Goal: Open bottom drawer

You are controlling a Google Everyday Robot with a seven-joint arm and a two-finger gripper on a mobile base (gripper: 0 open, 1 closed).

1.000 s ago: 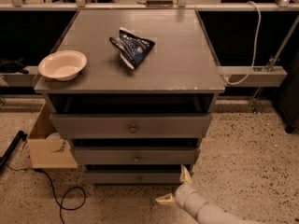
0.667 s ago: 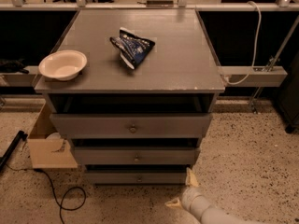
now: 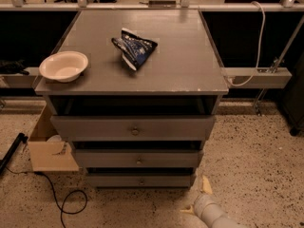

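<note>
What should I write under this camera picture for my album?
The open gripper hangs low beside the bottom drawer of the grey cabinet; a bowl and blue bag sit on top.

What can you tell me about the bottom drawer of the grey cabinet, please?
The bottom drawer is the lowest of three grey fronts, looking like painted wood: a flat panel with a small round knob at its centre. It appears pushed in, level, just above the speckled floor. Nothing touches it; the pincer hovers open near its lower right corner as seen here.
</note>
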